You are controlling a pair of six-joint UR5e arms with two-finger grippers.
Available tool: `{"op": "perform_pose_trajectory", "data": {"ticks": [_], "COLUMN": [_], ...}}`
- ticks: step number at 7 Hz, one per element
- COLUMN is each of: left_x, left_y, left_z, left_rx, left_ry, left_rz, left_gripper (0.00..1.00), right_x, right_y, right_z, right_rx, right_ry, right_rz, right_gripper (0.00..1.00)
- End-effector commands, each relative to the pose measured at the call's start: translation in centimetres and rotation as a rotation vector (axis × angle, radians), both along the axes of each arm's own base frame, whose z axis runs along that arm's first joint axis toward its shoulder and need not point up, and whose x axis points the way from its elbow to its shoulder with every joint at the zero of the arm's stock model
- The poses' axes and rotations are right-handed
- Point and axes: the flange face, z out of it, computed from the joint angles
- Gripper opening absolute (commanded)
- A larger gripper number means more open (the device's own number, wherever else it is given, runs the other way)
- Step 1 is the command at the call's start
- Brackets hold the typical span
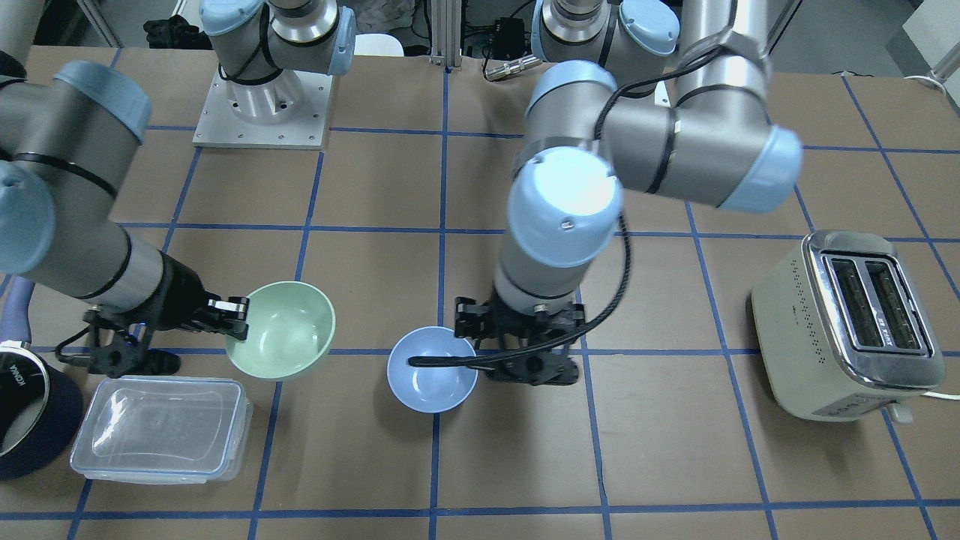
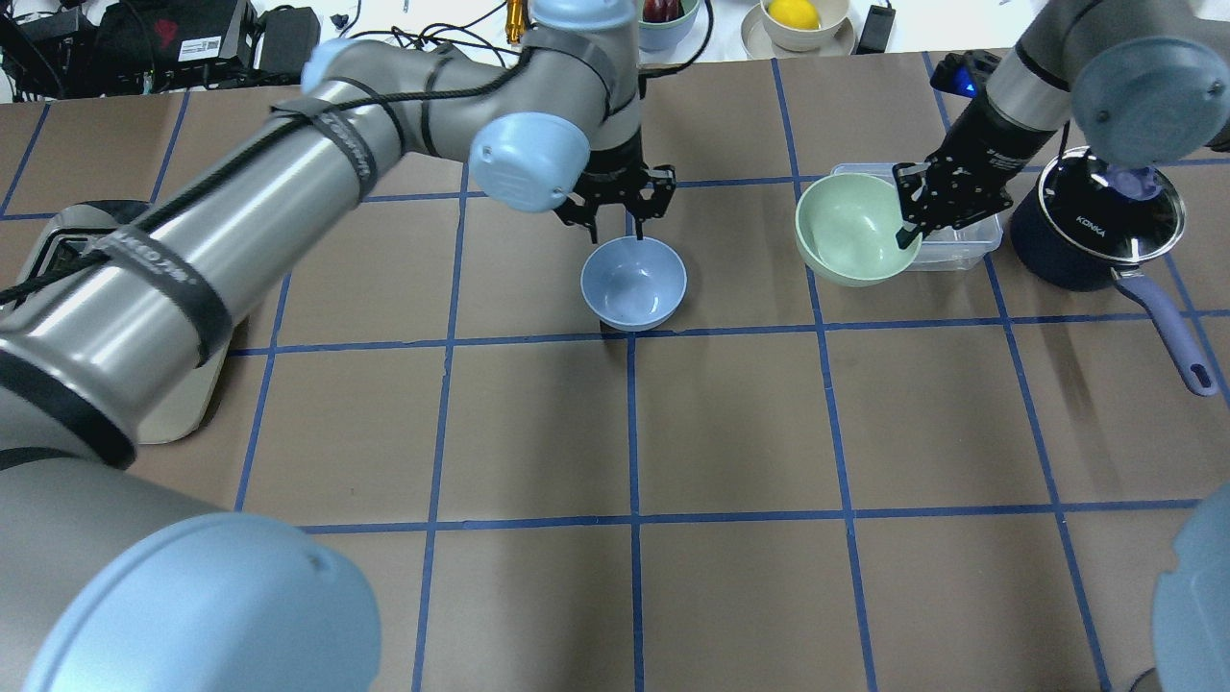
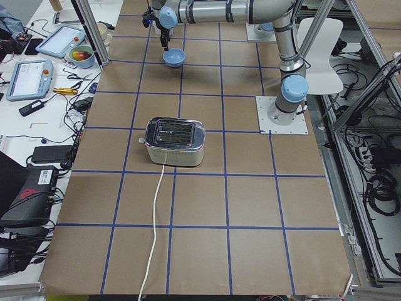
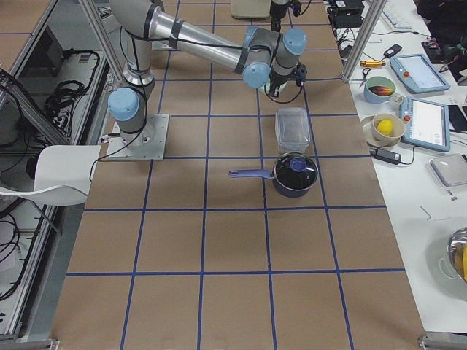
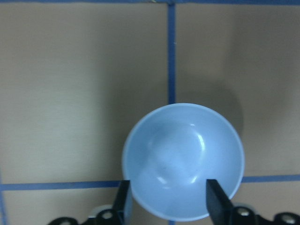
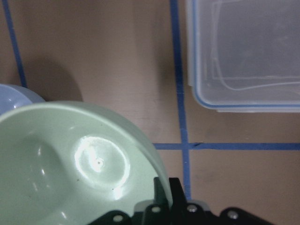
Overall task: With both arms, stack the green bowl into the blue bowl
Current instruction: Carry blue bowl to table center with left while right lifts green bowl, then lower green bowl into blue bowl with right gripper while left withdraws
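Observation:
The green bowl [image 1: 289,334] hangs a little above the table, slightly tilted. My right gripper [image 1: 234,315] is shut on its rim, one finger inside and one outside, as the overhead view [image 2: 908,226] and the right wrist view [image 6: 164,192] show. The blue bowl [image 1: 431,375] stands upright and empty on the table, one grid square away from the green bowl [image 2: 850,231]. My left gripper [image 2: 615,226] is open well above the blue bowl. In the left wrist view both fingers [image 5: 124,201] flank the bowl [image 5: 183,159] without gripping it.
A clear lidded container [image 1: 161,427] lies right beside the green bowl. A navy saucepan [image 2: 1086,231] with a long handle stands next to it. A toaster [image 1: 847,322] stands on the left arm's side. Bowls and tablets sit beyond the table's far edge.

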Motion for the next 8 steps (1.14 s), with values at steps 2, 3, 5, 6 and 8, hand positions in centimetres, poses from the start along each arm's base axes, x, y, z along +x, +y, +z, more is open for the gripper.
{"op": "perform_pose_trajectory", "data": {"ticks": [2,3,5,6,8], "left_x": [11.7,13.0,15.8,15.6,15.2], "left_y": [3.4,4.9,6.3,6.3,7.8], "left_z": [9.8,12.1,14.7,14.1,11.9], "left_rx": [0.008,0.001,-0.041,-0.029,0.003], "left_ry": [-0.067,-0.095,-0.086,-0.083,-0.083], "left_rz": [-0.030,-0.045,-0.013,0.002,-0.006], "left_gripper": [1.00,1.00,1.00,1.00,1.00], "right_x": [15.6,17.3,17.7,17.6,17.4], "right_y": [0.3,0.6,0.4,0.3,-0.4], "right_z": [-2.8,-4.6,-7.4,-7.5,-5.7], "right_rx": [-0.021,-0.005,0.041,0.043,-0.037], "right_ry": [0.025,0.036,0.044,0.041,0.038], "right_rz": [-0.025,-0.009,-0.014,-0.014,-0.021], "right_gripper": [0.00,0.00,0.00,0.13,1.00]}}
